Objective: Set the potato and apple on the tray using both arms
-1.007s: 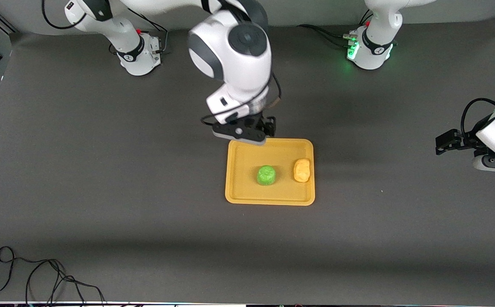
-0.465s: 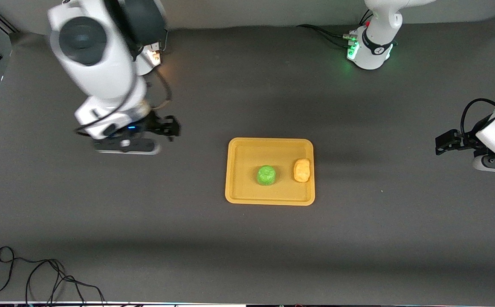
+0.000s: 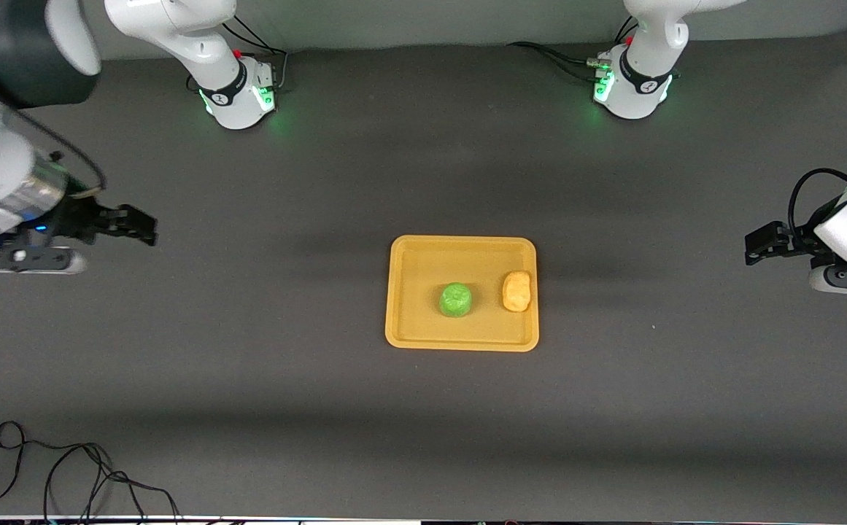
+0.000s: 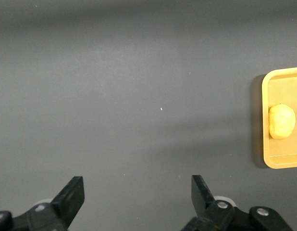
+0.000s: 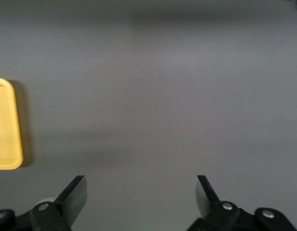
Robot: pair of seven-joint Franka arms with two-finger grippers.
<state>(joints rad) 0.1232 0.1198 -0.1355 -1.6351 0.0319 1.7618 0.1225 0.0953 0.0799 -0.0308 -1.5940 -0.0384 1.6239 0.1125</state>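
The tray (image 3: 462,335) is seen at the middle of the desk (image 3: 263,350). The apple (image 3: 456,300) and the potato (image 3: 516,291) are set on it, apart, the potato by the rim toward the left arm's end. The right tool (image 3: 147,228) is held over bare desk at the right arm's end, fingers spread wide and empty. The left tool (image 3: 751,246) is held over the left arm's end, also spread wide and empty.
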